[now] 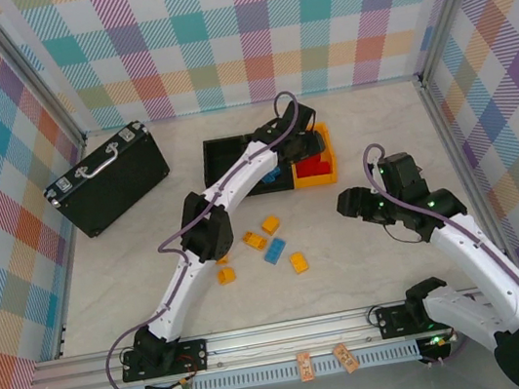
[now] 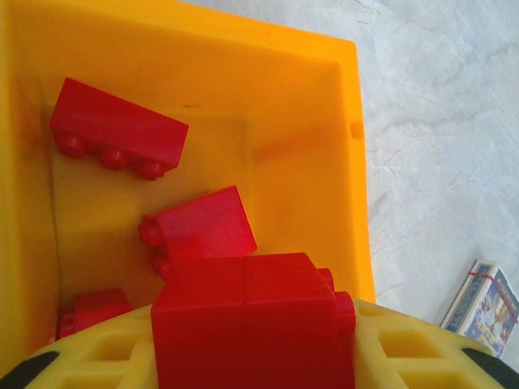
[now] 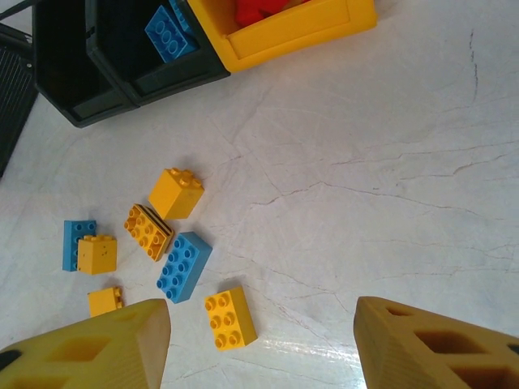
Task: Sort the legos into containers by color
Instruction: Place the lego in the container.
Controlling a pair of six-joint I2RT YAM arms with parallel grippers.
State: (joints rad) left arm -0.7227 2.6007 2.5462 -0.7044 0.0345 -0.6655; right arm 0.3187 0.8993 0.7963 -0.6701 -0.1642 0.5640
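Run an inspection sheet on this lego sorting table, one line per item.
Surface: pale marbled table, no spills seen.
Job's things: orange-yellow bin holds red legos; middle black bin holds a blue lego; left black bin looks empty; loose legos, yellow and blue, lie on the table.
Clutter: black case at far left; small card box beside the orange-yellow bin.
Grippers: left end effector shut on a red lego above the orange-yellow bin; right end effector open, empty, above bare table to the right of the loose legos.
Cables: purple cables run along both arms, no snag seen.
Surroundings: plaid walls, metal rail at the near edge.
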